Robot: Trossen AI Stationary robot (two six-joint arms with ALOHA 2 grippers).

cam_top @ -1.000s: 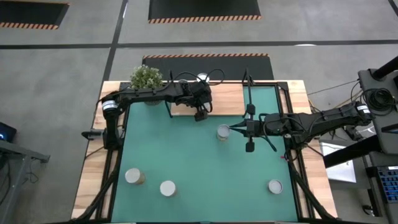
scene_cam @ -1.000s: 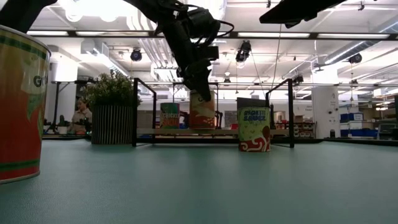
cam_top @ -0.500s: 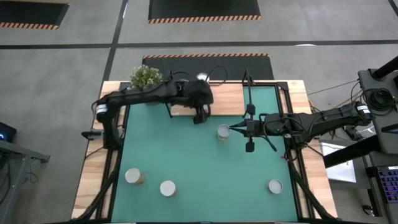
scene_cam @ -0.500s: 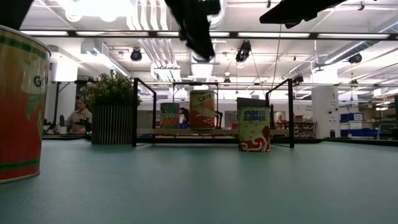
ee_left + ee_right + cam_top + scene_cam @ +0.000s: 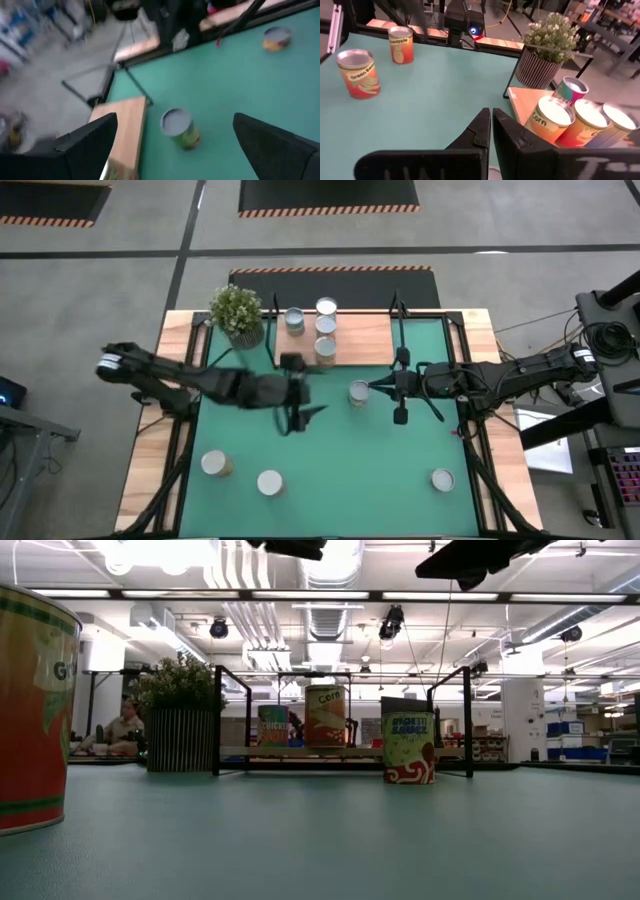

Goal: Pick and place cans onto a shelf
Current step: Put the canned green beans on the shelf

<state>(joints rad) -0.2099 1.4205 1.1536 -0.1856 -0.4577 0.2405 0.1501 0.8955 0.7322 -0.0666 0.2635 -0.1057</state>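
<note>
1. The light-brown wooden shelf board with thin black frame posts (image 5: 345, 338) lies along the far edge of the green table mat (image 5: 330, 450), next to a small potted plant in a ribbed dark pot (image 5: 237, 310).
2. Four silver-topped tin cans stand on the shelf: one (image 5: 294, 319) nearest the plant, and three in a row from the back to the front edge.
3. A green-labelled can (image 5: 359, 392) stands on the mat just in front of the shelf.
4. Three more cans sit near the mat's front edge: (image 5: 214, 463), (image 5: 269, 481) and (image 5: 442, 479).
5. The left gripper (image 5: 297, 417) hangs over the middle of the mat, fingers spread wide, holding nothing.
6. The right gripper (image 5: 375, 388) hovers well above the height of the green-labelled can, fingers pressed together, empty.
</note>
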